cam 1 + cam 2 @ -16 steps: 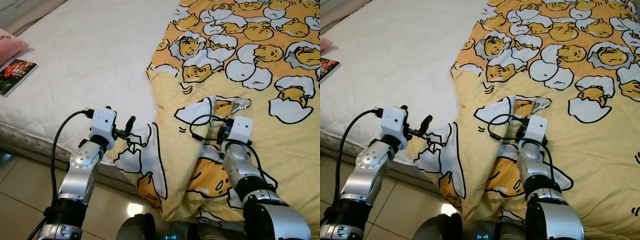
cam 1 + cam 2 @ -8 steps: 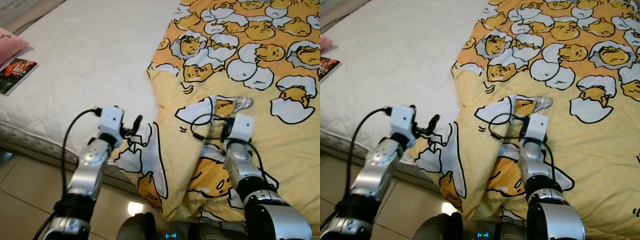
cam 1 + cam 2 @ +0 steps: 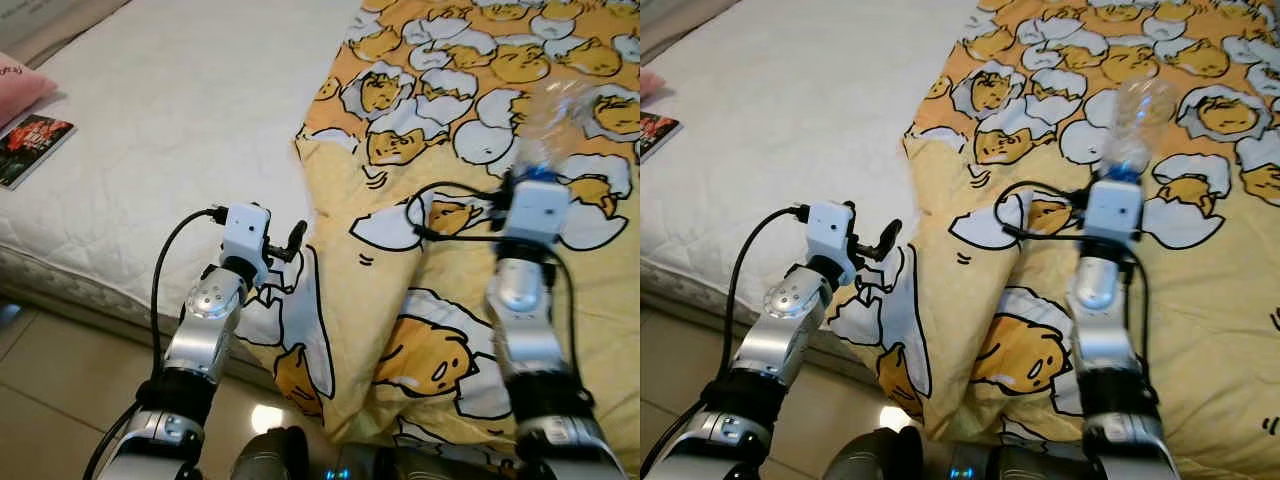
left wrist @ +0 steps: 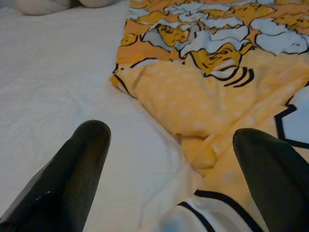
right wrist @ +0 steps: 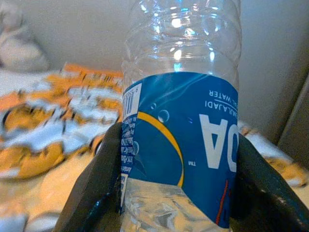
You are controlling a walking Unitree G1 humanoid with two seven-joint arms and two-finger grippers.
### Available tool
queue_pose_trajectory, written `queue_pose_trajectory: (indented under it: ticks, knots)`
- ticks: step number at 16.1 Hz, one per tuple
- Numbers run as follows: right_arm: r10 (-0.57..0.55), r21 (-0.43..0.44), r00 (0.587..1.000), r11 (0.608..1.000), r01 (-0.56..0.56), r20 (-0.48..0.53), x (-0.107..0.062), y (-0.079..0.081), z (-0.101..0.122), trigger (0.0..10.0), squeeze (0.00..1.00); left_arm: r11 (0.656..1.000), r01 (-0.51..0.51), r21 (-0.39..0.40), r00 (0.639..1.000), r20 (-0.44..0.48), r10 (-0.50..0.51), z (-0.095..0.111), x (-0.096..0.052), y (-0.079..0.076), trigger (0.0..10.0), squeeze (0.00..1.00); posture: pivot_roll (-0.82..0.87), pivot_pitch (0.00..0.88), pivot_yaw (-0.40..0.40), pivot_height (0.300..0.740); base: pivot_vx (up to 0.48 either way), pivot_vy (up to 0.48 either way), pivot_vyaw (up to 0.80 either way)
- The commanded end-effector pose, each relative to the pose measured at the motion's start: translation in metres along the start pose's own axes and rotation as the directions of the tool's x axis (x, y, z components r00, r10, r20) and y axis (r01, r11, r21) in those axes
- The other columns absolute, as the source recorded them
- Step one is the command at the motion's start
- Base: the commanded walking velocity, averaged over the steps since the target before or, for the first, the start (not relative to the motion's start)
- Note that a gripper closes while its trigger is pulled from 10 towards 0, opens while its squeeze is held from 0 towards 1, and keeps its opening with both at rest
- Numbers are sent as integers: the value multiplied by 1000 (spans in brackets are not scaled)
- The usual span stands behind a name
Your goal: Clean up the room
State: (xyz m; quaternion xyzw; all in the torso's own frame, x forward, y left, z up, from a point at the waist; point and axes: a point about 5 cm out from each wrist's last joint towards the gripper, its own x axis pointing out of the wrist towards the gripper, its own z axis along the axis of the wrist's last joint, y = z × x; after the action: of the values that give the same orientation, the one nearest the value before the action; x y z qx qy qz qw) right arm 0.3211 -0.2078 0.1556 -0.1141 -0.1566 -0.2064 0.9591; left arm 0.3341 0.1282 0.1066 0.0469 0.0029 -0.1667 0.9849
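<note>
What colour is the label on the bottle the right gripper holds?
Blue, with white lettering and a yellow arc, on the clear bottle; best seen in the right wrist view.

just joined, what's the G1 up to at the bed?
The right claw is shut on a clear plastic water bottle with a blue label, holding it up over the yellow egg-print blanket. The left claw is open and holds nothing, hovering near the blanket's folded edge at the side of the white mattress. A book lies near the mattress's left edge, beside a pink pillow.
</note>
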Motion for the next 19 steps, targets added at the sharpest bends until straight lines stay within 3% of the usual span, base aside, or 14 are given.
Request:
queue_pose_trajectory:
  ticks: [1, 4, 6, 8, 9, 11, 12, 13, 16, 18, 19]
  knots:
    - [-28, -4, 999, 1000, 29, 42, -1, -8, 11, 0, 0, 1000, 7, 17, 1000, -6, -7, -2, 2, -2, 10000, 0, -9, 21, 42, 736, 0, 0, 0]
    - [-102, -26, 993, 994, 103, 59, -23, -33, 16, 0, 0, 998, 65, -12, 998, 24, -64, -2, 1, -14, 10000, 0, -25, 0, 48, 736, 0, 0, 0]
    - [-113, -75, 992, 990, 116, 46, -47, -46, 14, 0, 0, 995, 84, -45, 996, 29, -82, -5, -5, -19, 10000, 0, -37, 0, 50, 736, 0, 0, 0]
    - [-92, -155, 996, 984, 89, -14, -87, -61, 7, 0, 0, 995, 74, -66, 996, 54, -70, 1, -11, -10, 10000, 0, -43, 0, 46, 736, 0, 0, 0]
    - [-71, -168, 996, 984, 61, -60, -104, -64, 3, 0, 0, 992, 98, -81, 993, 78, -92, 4, -14, -9, 10000, 0, -45, 0, 43, 736, 0, 0, 0]
    - [-36, -164, 990, 986, 13, -136, -115, -61, -7, 0, 0, 985, 128, -119, 989, 85, -119, 4, -12, -17, 10000, 0, -57, 0, 46, 736, 0, 0, 0]
    - [-4, -149, 985, 989, -22, -172, -116, -54, -12, 2275, 0, 983, 135, -127, 989, 73, -127, 2, -9, -25, 10000, 0, -62, 0, 47, 736, 0, 0, 0]
    - [14, -135, 979, 990, -43, -203, -114, -50, -18, 10000, 0, 980, 146, -136, 988, 62, -139, 2, -5, -32, 10000, 0, -66, 0, 47, 736, 0, 0, 0]
    - [14, -146, 973, 988, -49, -230, -105, -51, -27, 10000, 0, 977, 157, -147, 987, -22, -162, -7, -3, -38, 10000, 0, -54, 0, 52, 736, 0, 0, 0]
    - [23, -141, 973, 988, -57, -231, -98, -55, -28, 10000, 0, 983, 132, -126, 979, -136, -149, -23, -25, -26, 10000, 0, -15, 0, 30, 736, 0, 0, 0]
    - [38, -143, 970, 987, -74, -241, -97, -55, -31, 10000, 0, 985, 127, -113, 955, -254, -152, -39, -45, -21, 10000, 0, 16, 0, 5, 736, 0, 0, 0]
